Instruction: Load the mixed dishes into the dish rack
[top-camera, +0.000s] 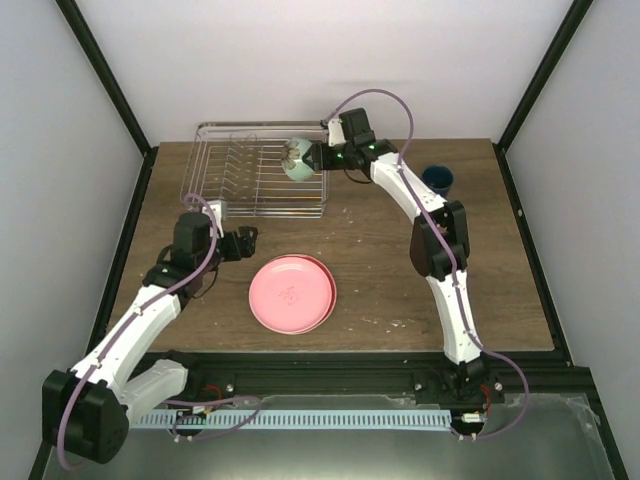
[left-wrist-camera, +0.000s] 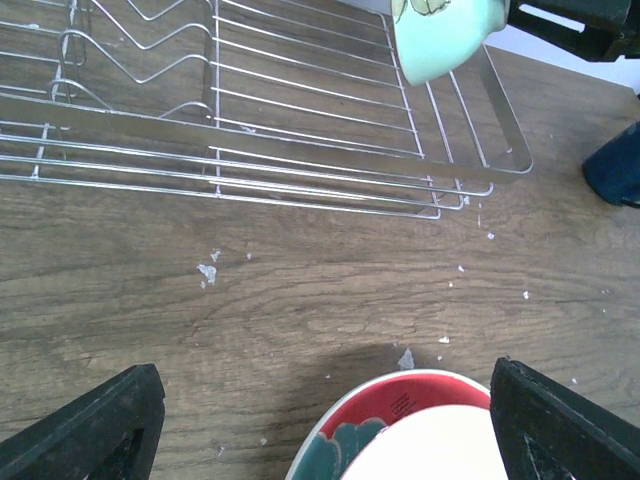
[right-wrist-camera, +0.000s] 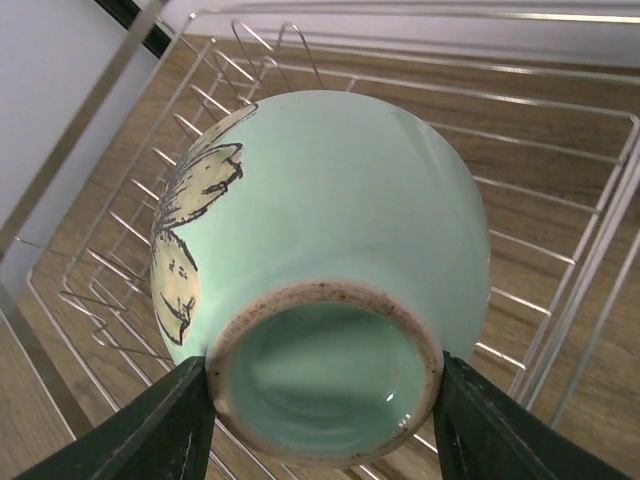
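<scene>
My right gripper (top-camera: 312, 158) is shut on the foot ring of the pale mint-green bowl (top-camera: 296, 160), holding it tipped on its side above the right end of the silver wire dish rack (top-camera: 240, 170). In the right wrist view the bowl (right-wrist-camera: 330, 190) fills the frame between my fingers (right-wrist-camera: 150, 430), with rack wires (right-wrist-camera: 560, 250) beneath. My left gripper (top-camera: 250, 241) stands open just left of the pink plate (top-camera: 290, 290). Its wrist view shows the red-and-teal floral plate (left-wrist-camera: 370, 425) low between the wide jaws, apart from both. The dark blue cup (top-camera: 437, 179) stands at the right.
The pink plate lies on top of a plate stack at the table's (top-camera: 380, 250) middle front. The rack's front rail (left-wrist-camera: 250, 140) runs across the left wrist view, with the bowl (left-wrist-camera: 440, 40) and the cup (left-wrist-camera: 615, 165) beyond. Small white flecks dot the wood.
</scene>
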